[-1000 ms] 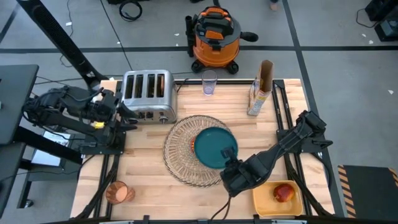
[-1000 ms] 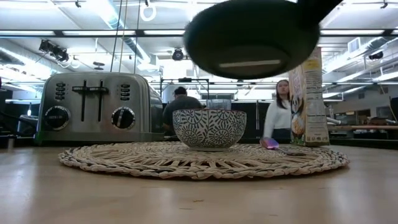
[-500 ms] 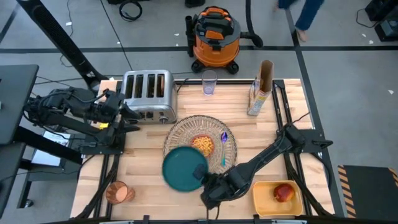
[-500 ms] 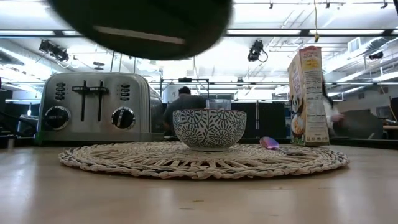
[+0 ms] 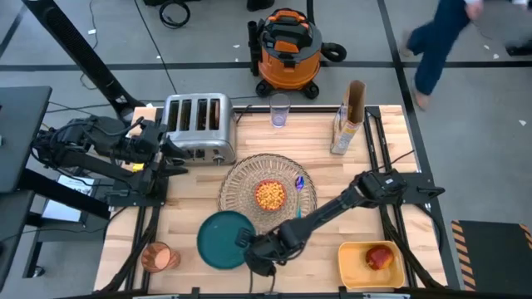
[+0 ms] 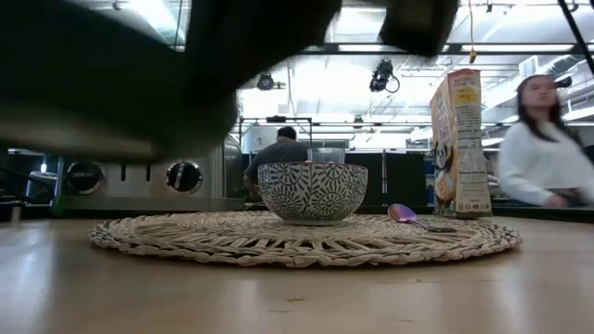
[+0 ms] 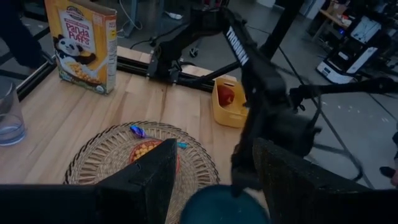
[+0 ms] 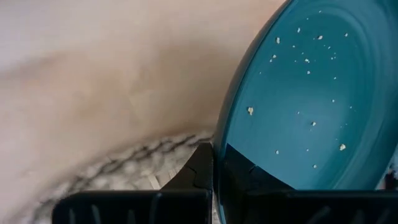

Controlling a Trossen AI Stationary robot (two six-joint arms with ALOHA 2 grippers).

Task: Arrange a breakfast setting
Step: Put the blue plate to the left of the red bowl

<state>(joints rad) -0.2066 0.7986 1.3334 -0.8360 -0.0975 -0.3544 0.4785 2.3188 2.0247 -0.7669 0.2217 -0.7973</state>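
Light wooden tabletop (image 5: pixel 366 149) carries the round woven straw placemat (image 5: pixel 237 187) at centre, chrome four-slot toaster (image 5: pixel 198 124) behind it to the left. Dark teal plate (image 5: pixel 218 239) sits off the mat's near-left edge, its rim pinched in the right claw (image 5: pixel 253 249); speckled with crumbs in the right wrist view. Left claw (image 5: pixel 170 154) waits beside the toaster, fingers apart. Small patterned bowl (image 5: pixel 269 195) of cereal is centred on the mat, small blue spoon (image 5: pixel 299 193) just right of it.
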